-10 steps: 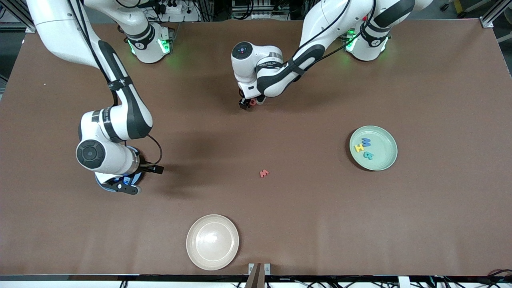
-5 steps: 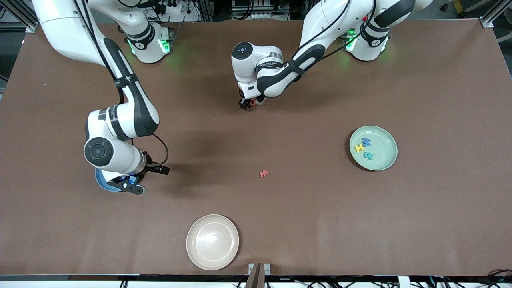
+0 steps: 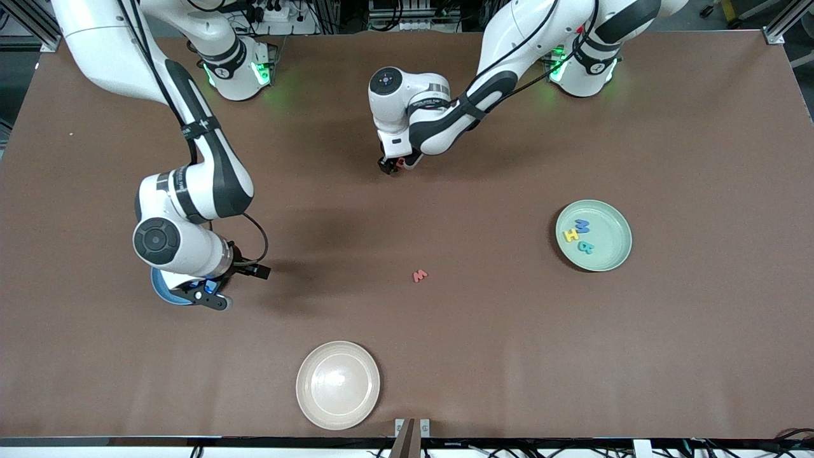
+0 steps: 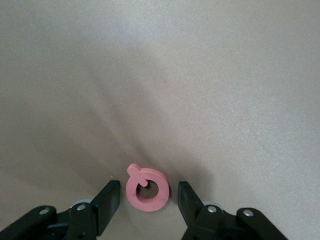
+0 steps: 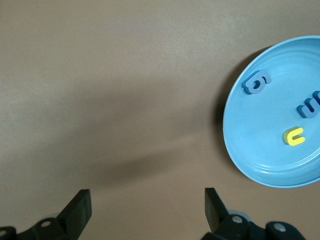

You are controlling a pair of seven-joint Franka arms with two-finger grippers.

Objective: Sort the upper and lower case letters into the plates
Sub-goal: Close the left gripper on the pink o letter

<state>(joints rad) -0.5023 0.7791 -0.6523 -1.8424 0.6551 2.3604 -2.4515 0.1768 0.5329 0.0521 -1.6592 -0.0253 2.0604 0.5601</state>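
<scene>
The red Q [image 4: 134, 192] lies flat on the table between the fingers of my left gripper [image 4: 147, 187], which is open, with a thin gap on each side. In the front view that gripper [image 3: 394, 165] is low over the table near the robots' bases. The red w [image 3: 420, 275] lies alone mid-table. The pale green plate [image 3: 620, 219] holds the blue M [image 3: 582, 225], yellow H [image 3: 571, 235] and teal R [image 3: 586, 248]. My right gripper [image 5: 146, 196] is open and empty over bare table beside the blue plate [image 5: 260, 145], which holds the g [image 5: 256, 82], m [image 5: 310, 107] and u [image 5: 294, 135].
A cream-beige plate [image 3: 338, 385] with nothing in it sits near the table's edge closest to the front camera. The right arm's hand covers most of the blue plate [image 3: 159, 294] in the front view.
The right arm has shifted a little off the blue plate toward the table's middle. The left gripper's fingers have narrowed slightly around the red Q.
</scene>
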